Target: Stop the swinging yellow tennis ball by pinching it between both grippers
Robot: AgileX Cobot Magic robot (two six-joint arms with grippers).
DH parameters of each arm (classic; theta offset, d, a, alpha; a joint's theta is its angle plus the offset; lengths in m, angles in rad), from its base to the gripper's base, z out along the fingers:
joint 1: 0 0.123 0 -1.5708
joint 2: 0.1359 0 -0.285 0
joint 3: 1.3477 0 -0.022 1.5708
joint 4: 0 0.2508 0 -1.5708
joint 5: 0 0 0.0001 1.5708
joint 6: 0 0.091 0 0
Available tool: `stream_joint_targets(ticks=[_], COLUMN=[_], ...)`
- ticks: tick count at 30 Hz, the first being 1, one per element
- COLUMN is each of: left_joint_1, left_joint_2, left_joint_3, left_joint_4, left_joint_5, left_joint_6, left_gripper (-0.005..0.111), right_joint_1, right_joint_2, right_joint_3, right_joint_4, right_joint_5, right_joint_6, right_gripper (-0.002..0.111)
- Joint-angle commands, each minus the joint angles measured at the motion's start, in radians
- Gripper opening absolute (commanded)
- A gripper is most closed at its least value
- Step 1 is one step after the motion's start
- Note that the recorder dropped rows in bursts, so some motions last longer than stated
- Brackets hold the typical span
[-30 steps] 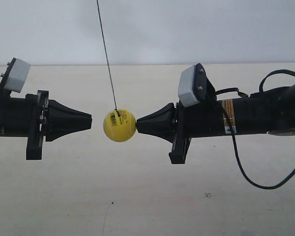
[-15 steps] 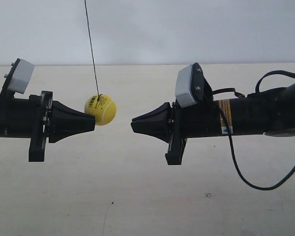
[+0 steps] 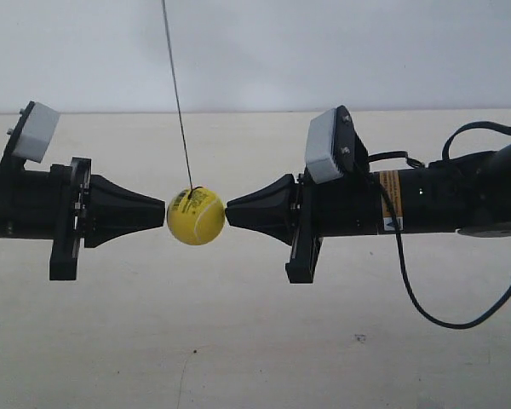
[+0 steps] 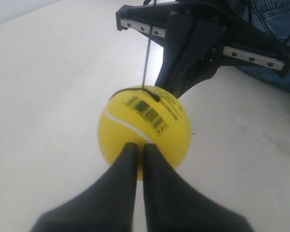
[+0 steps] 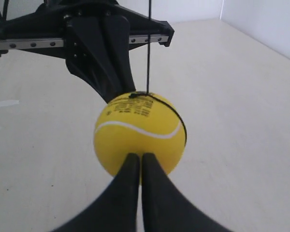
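The yellow tennis ball (image 3: 196, 216) hangs on a thin black string (image 3: 177, 102) between two black cone-tipped grippers. The gripper of the arm at the exterior view's left (image 3: 163, 213) touches one side of the ball. The gripper of the arm at the exterior view's right (image 3: 228, 213) touches the opposite side. In the left wrist view my left gripper (image 4: 139, 147) is shut, its tips against the ball (image 4: 157, 133), with the other gripper (image 4: 193, 53) behind. My right gripper (image 5: 140, 157) is shut too, tips on the ball (image 5: 140, 135).
A pale flat surface (image 3: 238, 341) lies below and a white wall (image 3: 324, 51) stands behind. A black cable (image 3: 426, 298) loops under the arm at the exterior view's right. Blue denim cloth (image 4: 275, 29) shows in the left wrist view.
The ball swung from the right cone over to the left cone and has come back to the middle. Both cone tips now touch it.
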Motion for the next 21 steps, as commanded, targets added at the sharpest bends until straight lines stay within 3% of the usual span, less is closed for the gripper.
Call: stream_joint_targets(ticks=[1, 21], left_joint_1=[-0.006, -0.041], left_joint_2=[0.003, 0.003], left_joint_3=[-0.006, -0.006], left_joint_4=[0.015, 0.021], left_joint_5=[-0.012, -0.012], left_joint_6=[-0.009, -0.013], left_gripper=[0.005, 0.005], right_joint_1=[0.001, 0.001], right_joint_2=[0.002, 0.002], right_joint_3=[-0.015, -0.015], right_joint_4=[0.005, 0.003], right_joint_5=[-0.022, -0.022], right_joint_6=[-0.004, 0.008], right_gripper=[0.0, 0.0])
